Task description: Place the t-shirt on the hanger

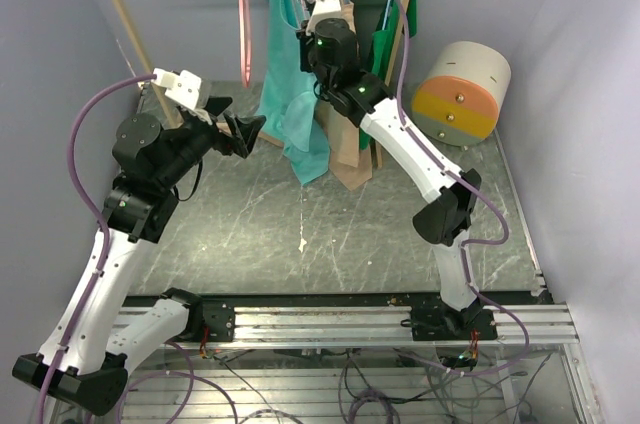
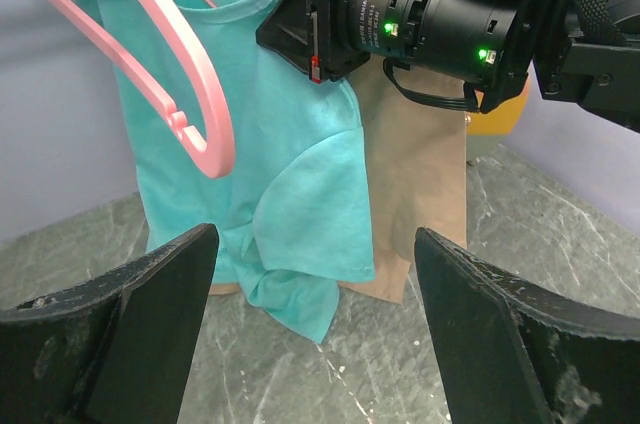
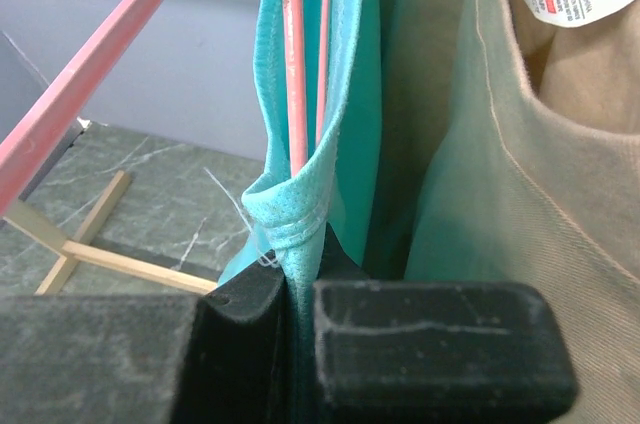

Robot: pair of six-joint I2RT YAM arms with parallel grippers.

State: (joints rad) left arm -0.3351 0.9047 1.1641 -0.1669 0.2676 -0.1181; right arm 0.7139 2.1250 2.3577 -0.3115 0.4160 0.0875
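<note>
While the teal t-shirt (image 1: 290, 114) hangs bunched at its hem, right gripper (image 3: 300, 304) pinches its stitched edge by the pink hanger (image 3: 293, 44); left gripper (image 2: 312, 244) gapes wide, empty.

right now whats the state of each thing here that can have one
t-shirt, hanging, a stitched edge pinched by the right tool
hanger, inside the t-shirt, seating unclear
spare pink hanger, hanging bare
beige garment, hanging behind the t-shirt
green garment, hanging, far right of the row
left tool, open, empty
right tool, shut on the t-shirt
</note>
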